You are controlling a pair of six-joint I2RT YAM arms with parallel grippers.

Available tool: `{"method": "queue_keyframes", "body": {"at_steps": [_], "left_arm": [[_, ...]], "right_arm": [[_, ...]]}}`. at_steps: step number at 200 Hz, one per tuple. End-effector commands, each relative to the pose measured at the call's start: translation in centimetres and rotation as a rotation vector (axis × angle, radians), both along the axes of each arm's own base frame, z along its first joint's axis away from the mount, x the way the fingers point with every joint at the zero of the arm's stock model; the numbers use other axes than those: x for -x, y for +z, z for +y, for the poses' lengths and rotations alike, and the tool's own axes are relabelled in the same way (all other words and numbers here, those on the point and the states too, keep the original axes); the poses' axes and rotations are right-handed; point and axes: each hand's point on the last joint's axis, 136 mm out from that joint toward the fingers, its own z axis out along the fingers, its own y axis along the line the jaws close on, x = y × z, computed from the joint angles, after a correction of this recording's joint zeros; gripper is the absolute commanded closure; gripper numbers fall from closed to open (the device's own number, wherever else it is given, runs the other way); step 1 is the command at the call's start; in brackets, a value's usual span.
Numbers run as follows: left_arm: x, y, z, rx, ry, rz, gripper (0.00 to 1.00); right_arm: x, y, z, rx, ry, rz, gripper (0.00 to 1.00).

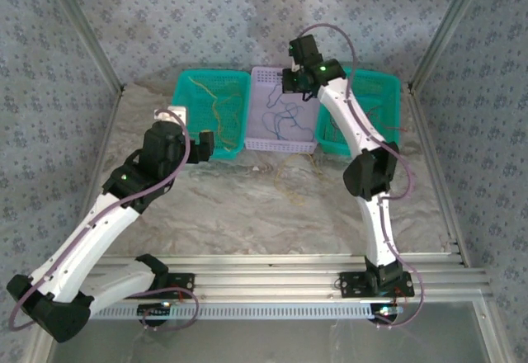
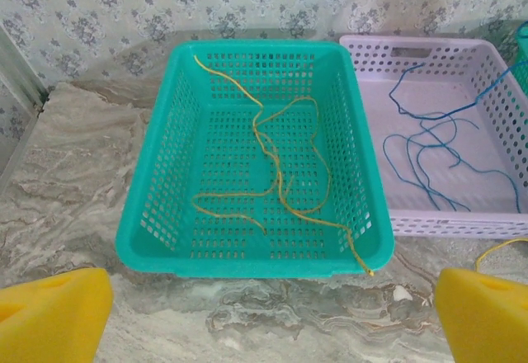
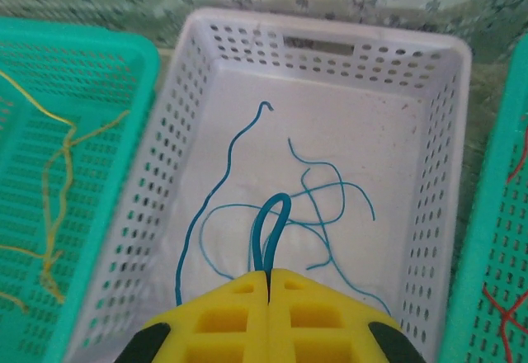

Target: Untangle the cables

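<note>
On the grey marble table (image 1: 272, 206), the pale purple plastic basket (image 3: 330, 33) is sitting under my right gripper (image 3: 269, 276). I am pinching a thin blue wire loop (image 3: 272, 214) tight there; it is pointing toward the far side. My left gripper (image 2: 266, 318) is hanging spread wide, farther left.

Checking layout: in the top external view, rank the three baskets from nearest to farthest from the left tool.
1. Left teal basket, just ahead of the left tool.
2. Lavender basket, in the middle.
3. Right teal basket, far right.

Top: high, rear; wrists: close, share lilac basket (image 2: 445, 224).
</note>
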Motion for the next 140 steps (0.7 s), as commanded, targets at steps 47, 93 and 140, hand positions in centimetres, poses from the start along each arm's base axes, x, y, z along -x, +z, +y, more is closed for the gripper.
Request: {"method": "queue_keyframes", "body": {"at_steps": [47, 93, 140], "left_arm": [[0.0, 1.1, 0.3, 0.014, 0.0, -0.043, 0.0], [-0.1, 0.8, 0.0, 0.016, -0.008, -0.033, 0.0], [-0.2, 0.6, 0.0, 0.013, -0.005, -0.031, 0.0]], "right_arm": [[-0.2, -7.5, 2.7, 0.087, 0.069, 0.135, 1.0], [0.2, -13.9, 5.2, 0.105, 0.121, 0.23, 1.0], [0.1, -17.3, 6.3, 0.098, 0.149, 0.268, 1.0]]}}
